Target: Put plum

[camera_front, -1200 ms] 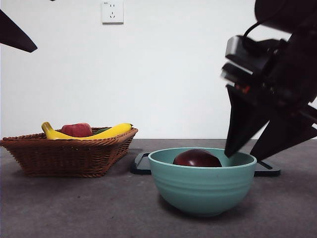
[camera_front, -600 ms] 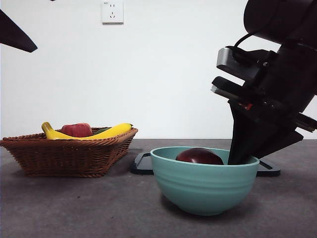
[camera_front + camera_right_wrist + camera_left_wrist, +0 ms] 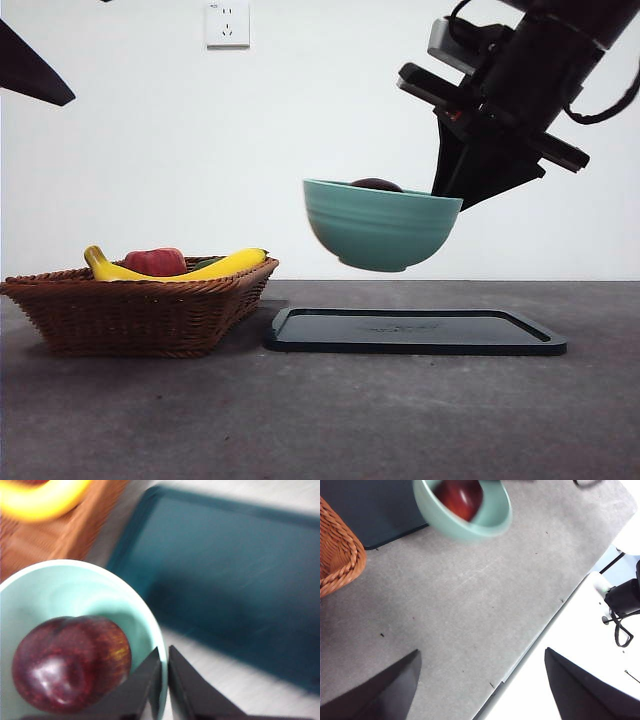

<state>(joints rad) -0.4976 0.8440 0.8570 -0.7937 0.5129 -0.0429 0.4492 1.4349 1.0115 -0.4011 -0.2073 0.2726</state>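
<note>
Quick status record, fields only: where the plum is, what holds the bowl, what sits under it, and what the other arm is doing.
plum: inside the green bowl
bowl: in the air, clear of the table, tilted a little
right tool: shut on the bowl's rim, one jaw inside, one outside
below the bowl: dark tray, flat on the table
basket: beside the tray, holding a banana and a red fruit
left tool: open, holding nothing, waiting off to the side
</note>
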